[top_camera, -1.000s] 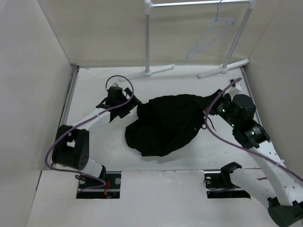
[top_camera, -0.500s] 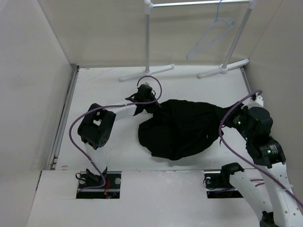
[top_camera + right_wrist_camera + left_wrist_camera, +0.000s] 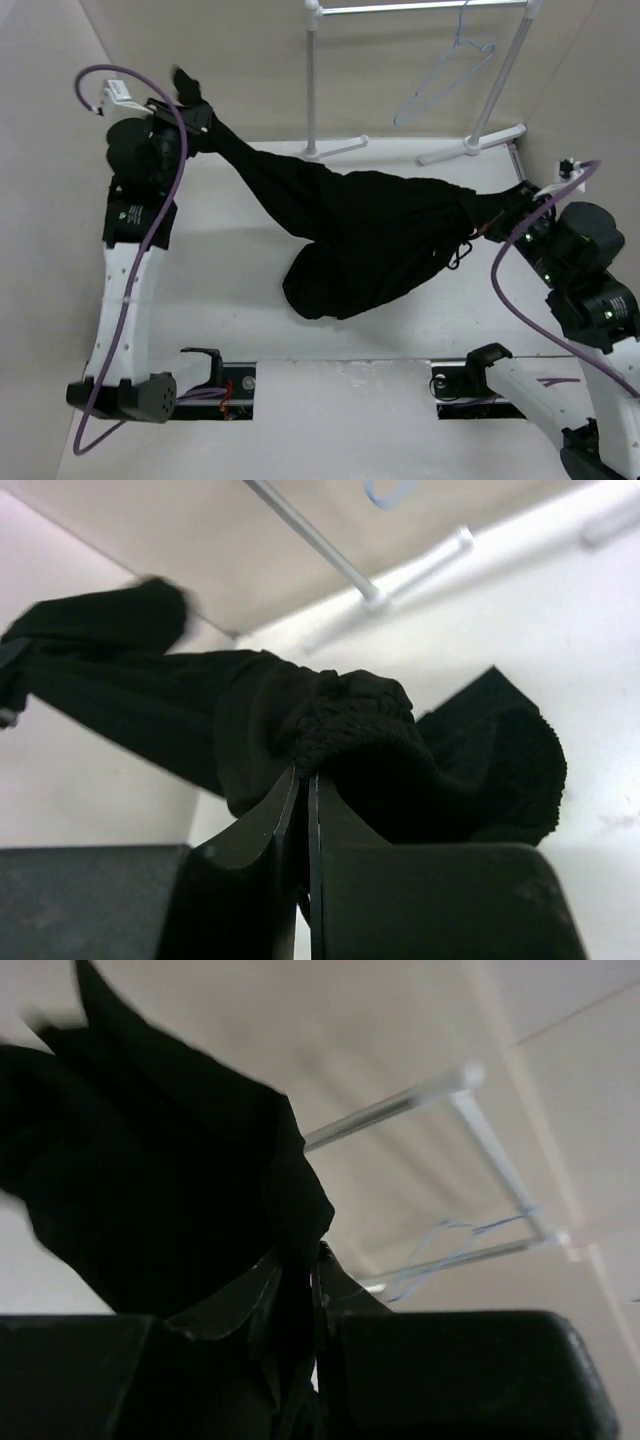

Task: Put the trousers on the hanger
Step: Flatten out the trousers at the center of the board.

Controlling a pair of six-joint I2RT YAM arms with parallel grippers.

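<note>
Your left gripper [image 3: 196, 108] is clamped on one end of the trousers [image 3: 370, 235], raised above the far left corner of the bench [image 3: 220, 280] and close to the left wall [image 3: 60, 200]. Its wrist view shows black cloth caught between the fingers [image 3: 262, 1290]. Your right gripper [image 3: 512, 203] is pressed together on a gathered, ribbed edge of the same garment, near the bench's right edge and just beside the right wall [image 3: 600, 120].

Count two grippers, both pinching cloth; one pair of trousers; one hanger [image 3: 445, 85]; and one rail stand [image 3: 313, 90] with two uprights.

The trousers stretch between the two grips, slanting from far left down to the right, and their middle sags in a heap onto the bench's centre. The hanger hangs tilted on the rail at the far right, well apart from the cloth.

Bare bench shows along the near edge and the near left. Walls close in on the left, far and right sides, and the stand's feet lie along the far edge.
</note>
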